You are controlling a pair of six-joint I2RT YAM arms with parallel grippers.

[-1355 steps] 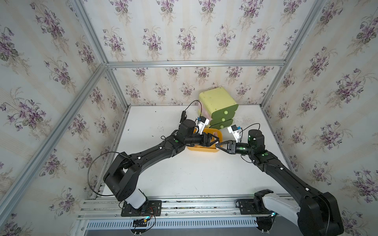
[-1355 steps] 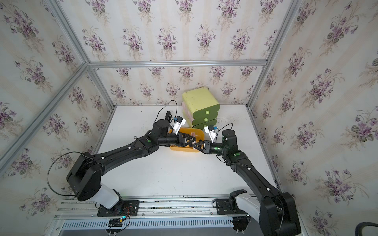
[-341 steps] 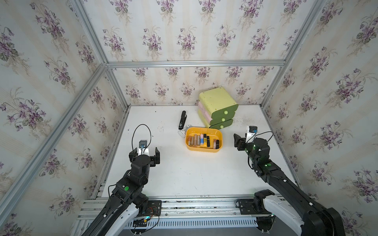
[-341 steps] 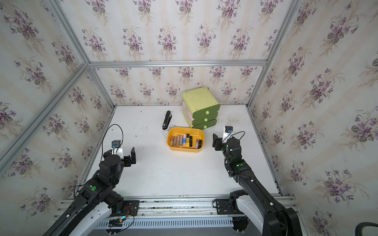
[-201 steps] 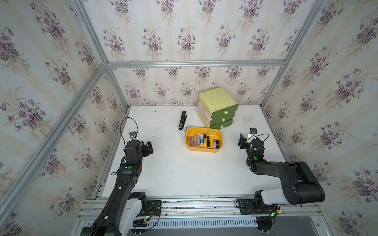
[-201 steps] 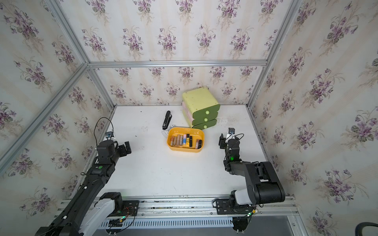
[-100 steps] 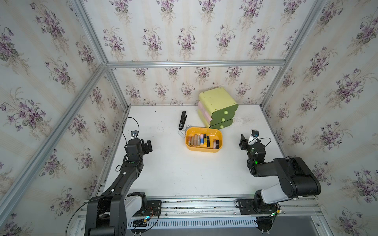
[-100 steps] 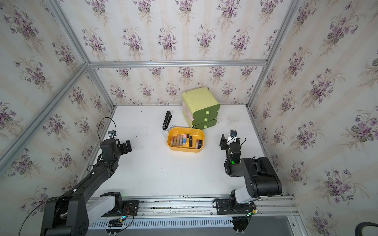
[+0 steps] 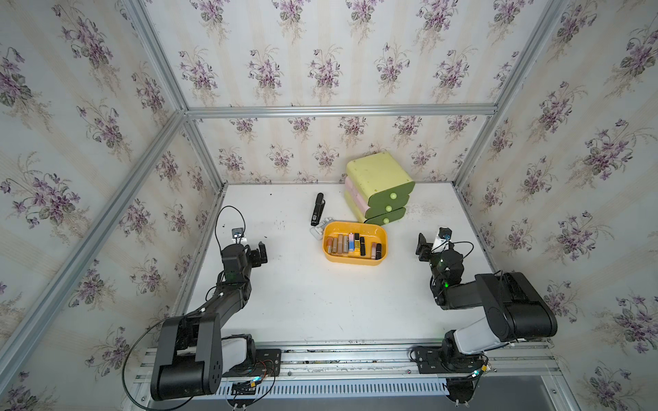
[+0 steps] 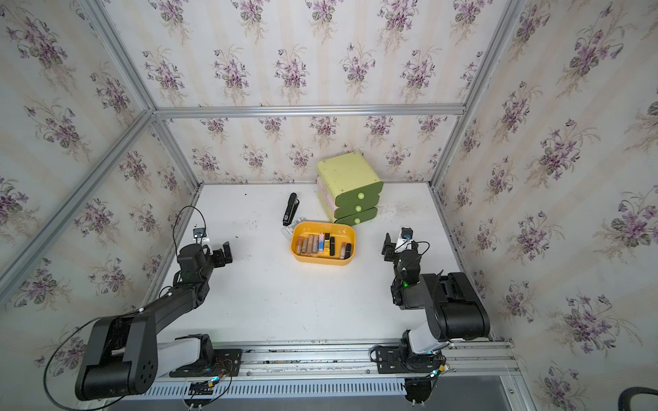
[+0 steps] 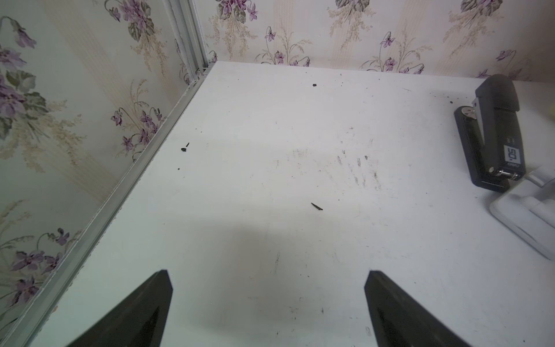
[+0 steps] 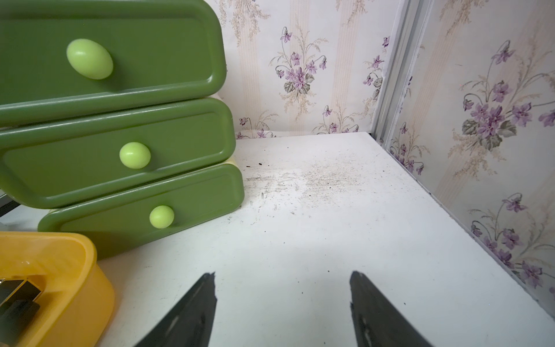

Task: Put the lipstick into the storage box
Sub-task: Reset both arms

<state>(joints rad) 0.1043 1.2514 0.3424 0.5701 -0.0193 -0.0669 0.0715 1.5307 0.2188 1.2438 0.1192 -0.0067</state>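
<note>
Looks done: lipsticks [image 9: 354,244] lie in box [image 9: 352,262] mid-worktop [image 9: 320,302], drawers [image 9: 386,197] at its 12 o'clock; L jaws at 9 and R jaws at 3 o'clock, both open, empty.

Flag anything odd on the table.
Nothing spilled or broken. The drawer unit sits skewed to the back wall, and dark crumbs litter the table. Lipsticks lie neatly in the tray.

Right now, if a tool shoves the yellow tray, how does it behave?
The storage box looks shallow and rigid, so it likely slides on the smooth table rather than tips. The lipsticks lying inside may roll.
</note>
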